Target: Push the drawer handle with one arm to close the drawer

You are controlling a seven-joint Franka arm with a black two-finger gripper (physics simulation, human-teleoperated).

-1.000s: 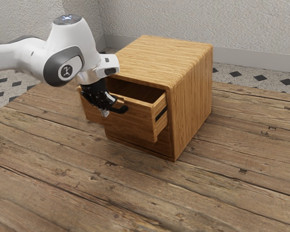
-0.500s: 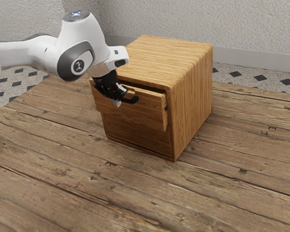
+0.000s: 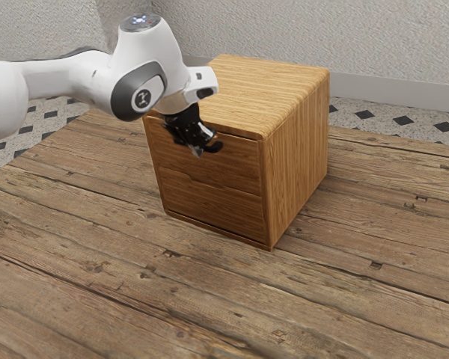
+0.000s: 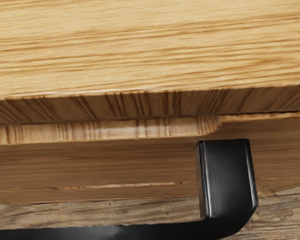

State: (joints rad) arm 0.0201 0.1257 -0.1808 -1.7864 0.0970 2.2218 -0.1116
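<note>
Where the exterior view shows the arm reaching in, you have its fingers down at the black handle on the upper drawer, with the handle's visible end reaching out past them toward that view's right. You cannot tell from here whether the fingers are apart or together, nor whether both of them bear on the handle. The drawer front sits about flush in the cabinet, just above the lower drawer, so the closing looks all but done, if not complete. In the wrist view, you see the handle standing off the drawer front on its squared post, its long bar running level along that front, nearly parallel to the cabinet's front edge. That is the relation your move turns on: the drawer front lies on the cabinet side of the bar, so any remaining push should go straight inward, square across the handle's long axis, with no sweep along it. You have only this one arm to consider, and it is already at the handle. Judge the last bit gently: if the front is home, more force would merely load the cabinet or shove it across the worktop.
</note>
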